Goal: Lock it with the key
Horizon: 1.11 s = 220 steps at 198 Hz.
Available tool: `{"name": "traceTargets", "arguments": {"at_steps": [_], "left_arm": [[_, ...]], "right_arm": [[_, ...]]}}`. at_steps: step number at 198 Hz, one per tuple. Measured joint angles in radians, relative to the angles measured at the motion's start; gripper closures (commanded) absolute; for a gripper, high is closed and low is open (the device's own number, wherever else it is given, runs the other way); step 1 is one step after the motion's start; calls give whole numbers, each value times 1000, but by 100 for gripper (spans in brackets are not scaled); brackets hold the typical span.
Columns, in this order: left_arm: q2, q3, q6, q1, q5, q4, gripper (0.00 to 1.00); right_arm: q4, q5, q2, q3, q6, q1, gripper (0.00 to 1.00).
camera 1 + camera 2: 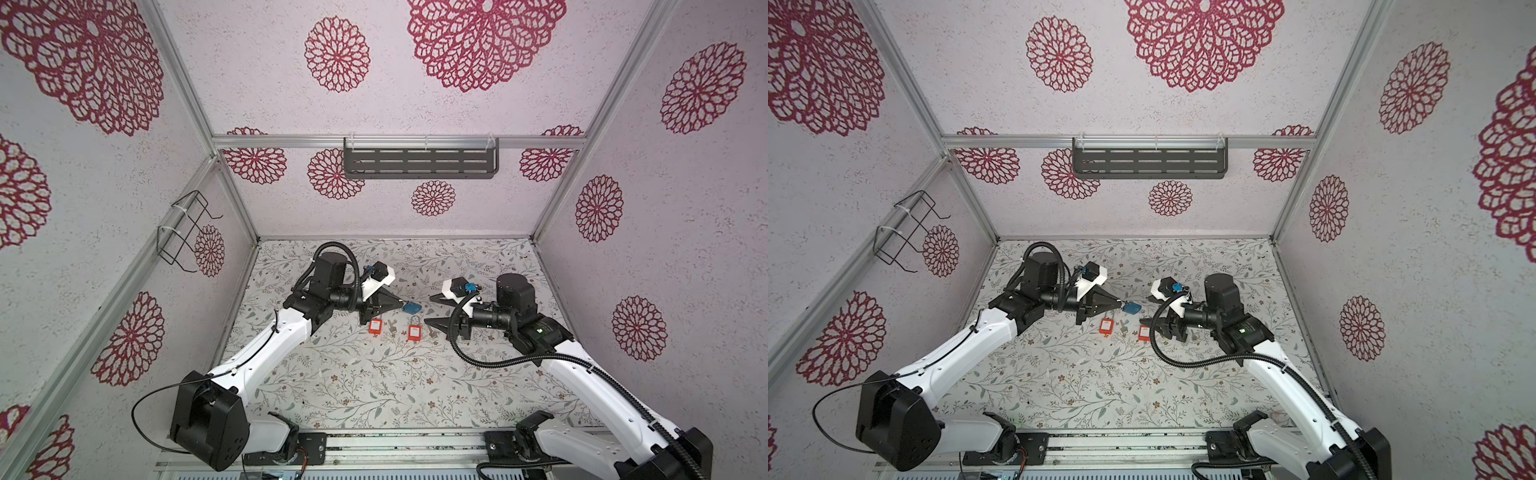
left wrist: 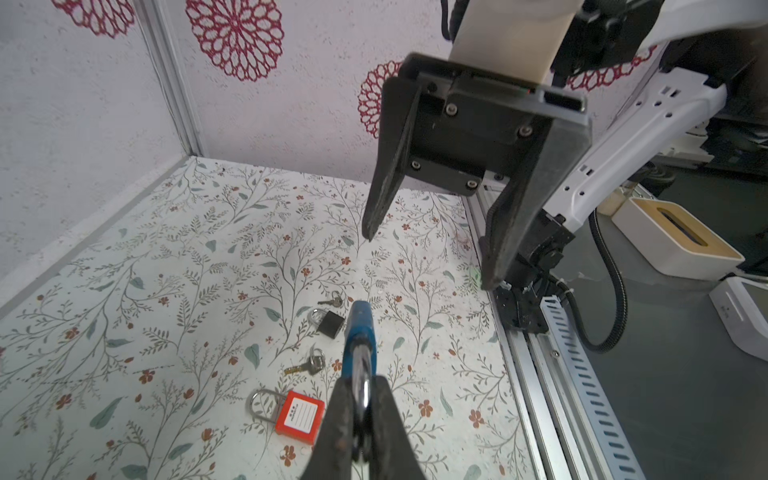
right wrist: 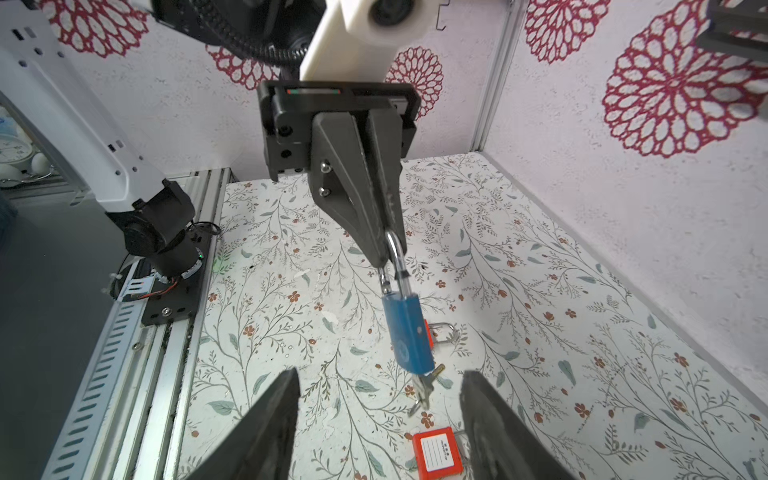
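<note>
blue padlock (image 3: pixel 407 332) hangs by its shackle over the middle of the table (image 1: pixel 374 395), pinched tight in the left gripper (image 2: pixel 360 386). right gripper (image 3: pixel 380 374) faces it, spread wide and empty. a key (image 2: pixel 305 366) lies underneath, so i'd say the key pickup and locking are both left to do.

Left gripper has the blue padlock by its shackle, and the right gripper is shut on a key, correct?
Not quite. The left gripper does hold the blue padlock by its shackle, but the right gripper is open and holds nothing; the left wrist view shows its jaws spread and empty.
</note>
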Motion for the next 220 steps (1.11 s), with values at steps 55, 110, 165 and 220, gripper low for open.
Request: {"name": "traceTargets", "arguments": {"at_steps": [55, 110, 165, 220], "left_arm": [[-27, -25, -183, 2, 62, 272, 100], [-23, -62, -330, 4, 123, 468, 100], [9, -64, -417, -4, 140, 593, 100], [15, -77, -446, -19, 145, 630, 100]], "right_arm": [[179, -44, 54, -23, 140, -9, 40], [296, -86, 69, -23, 251, -9, 54], [412, -129, 100, -24, 359, -6, 65], [452, -164, 124, -23, 407, -3, 83]]}}
